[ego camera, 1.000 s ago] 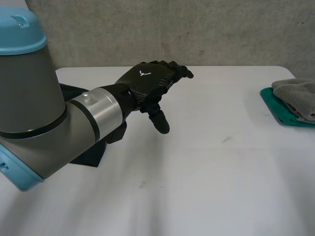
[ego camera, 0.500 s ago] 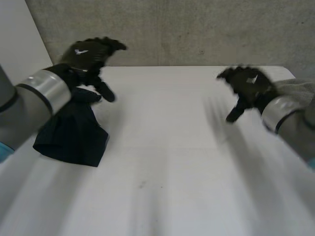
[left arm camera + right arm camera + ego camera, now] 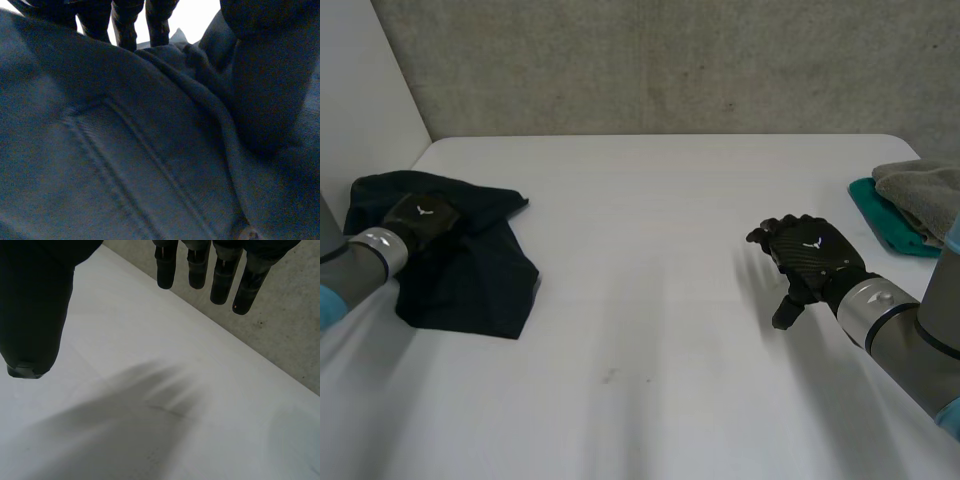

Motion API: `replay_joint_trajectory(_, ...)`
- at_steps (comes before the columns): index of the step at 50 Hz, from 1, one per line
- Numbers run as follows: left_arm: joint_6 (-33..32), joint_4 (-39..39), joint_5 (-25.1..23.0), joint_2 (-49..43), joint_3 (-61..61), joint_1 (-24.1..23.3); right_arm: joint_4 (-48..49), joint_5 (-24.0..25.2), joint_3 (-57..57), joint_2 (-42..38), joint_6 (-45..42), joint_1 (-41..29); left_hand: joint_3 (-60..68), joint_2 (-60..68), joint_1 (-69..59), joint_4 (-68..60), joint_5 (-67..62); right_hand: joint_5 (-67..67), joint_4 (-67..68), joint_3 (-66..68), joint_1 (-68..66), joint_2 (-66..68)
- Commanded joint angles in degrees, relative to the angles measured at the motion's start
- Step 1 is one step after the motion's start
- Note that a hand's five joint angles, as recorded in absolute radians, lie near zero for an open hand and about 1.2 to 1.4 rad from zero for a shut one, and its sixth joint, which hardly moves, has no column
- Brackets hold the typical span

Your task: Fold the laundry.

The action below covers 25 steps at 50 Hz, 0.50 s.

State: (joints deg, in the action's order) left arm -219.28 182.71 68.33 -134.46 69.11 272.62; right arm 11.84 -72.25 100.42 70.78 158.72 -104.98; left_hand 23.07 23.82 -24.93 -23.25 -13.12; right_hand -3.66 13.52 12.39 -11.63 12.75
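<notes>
Where left hand (image 3: 420, 218) rests, dark cloth (image 3: 480, 270) bunches

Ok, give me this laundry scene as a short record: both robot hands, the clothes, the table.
Left robot hand: resting on the dark blue garment
Right robot hand: open, above the bare white table, holding nothing
Garment: crumpled, unfolded, at the table's left side
Grey towel: lying on a teal cloth at the table's right edge
Folding: not yet begun
</notes>
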Motion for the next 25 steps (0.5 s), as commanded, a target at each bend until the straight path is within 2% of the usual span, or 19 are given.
replay_joint_trajectory(1,5.78,8.8,1.18,-0.46,0.32,-5.42,-0.06,-0.26,0.48,-0.2,-0.34,0.21,56.93,56.18,-55.07,-56.75,-56.88,3.66,-3.52,-2.39,1.63,-2.75)
replay_joint_trajectory(6,17.56,11.09,6.02,8.5,4.36,-11.4,-0.06,-0.34,1.18,0.5,-0.43,0.56,56.93,56.18,-55.07,-56.75,-56.88,3.66,-3.52,-2.39,1.63,-2.75)
replay_joint_trajectory(7,20.62,11.87,6.63,11.04,5.93,-13.85,-0.06,-0.34,1.27,0.59,-0.35,0.56,56.93,56.18,-55.07,-56.75,-56.88,3.66,-3.52,-2.39,1.63,-2.75)
replay_joint_trajectory(10,24.42,12.85,6.64,14.3,7.87,-18.51,-0.06,-0.34,1.44,1.55,-0.35,0.56,56.93,56.18,-55.07,-56.75,-56.88,3.66,-3.52,-2.39,1.63,-2.75)
replay_joint_trajectory(12,27.58,12.85,6.73,16.68,9.02,-23.96,-0.06,-0.34,1.45,1.99,-0.35,0.56,56.93,56.18,-55.07,-56.75,-56.88,3.66,-3.52,-2.39,1.63,-2.75)
replay_joint_trajectory(14,29.17,12.59,6.64,16.95,9.55,-27.48,-0.15,-0.34,1.45,2.43,-0.35,0.56,56.93,56.18,-55.07,-56.75,-56.88,3.66,-3.52,-2.39,1.63,-2.75)
replay_joint_trajectory(15,30.83,12.5,6.64,16.95,10.07,-30.8,-0.15,-0.43,1.45,2.44,-0.35,0.56,56.93,56.18,-55.07,-56.75,-56.88,3.66,-3.52,-2.39,1.63,-2.75)
replay_joint_trajectory(18,33.04,12.23,6.55,16.6,10.69,-35.65,-0.06,-1.39,1.09,2.52,-0.26,1.0,56.93,56.18,-55.07,-56.75,-56.88,3.66,-3.52,-2.39,1.63,-2.75)
replay_joint_trajectory(19,34.52,11.71,6.46,15.64,11.21,-38.8,-0.15,-1.75,1.01,2.52,-0.26,1.35,56.93,56.18,-55.07,-56.75,-56.88,3.66,-3.52,-2.39,1.63,-2.75)
replay_joint_trajectory(23,37.69,9.52,5.24,12.74,12.45,-44.18,-0.15,-3.51,0.39,2.7,-0.34,3.11,56.93,56.18,-55.07,-56.75,-56.88,3.66,-3.52,-2.39,1.63,-2.75)
replay_joint_trajectory(25,38.66,8.81,4.1,12.64,12.71,-45.07,-0.06,-3.77,0.22,2.7,-0.35,3.81,54.79,54.03,-52.93,-54.61,-54.74,3.66,-3.52,-2.39,1.63,-2.75)
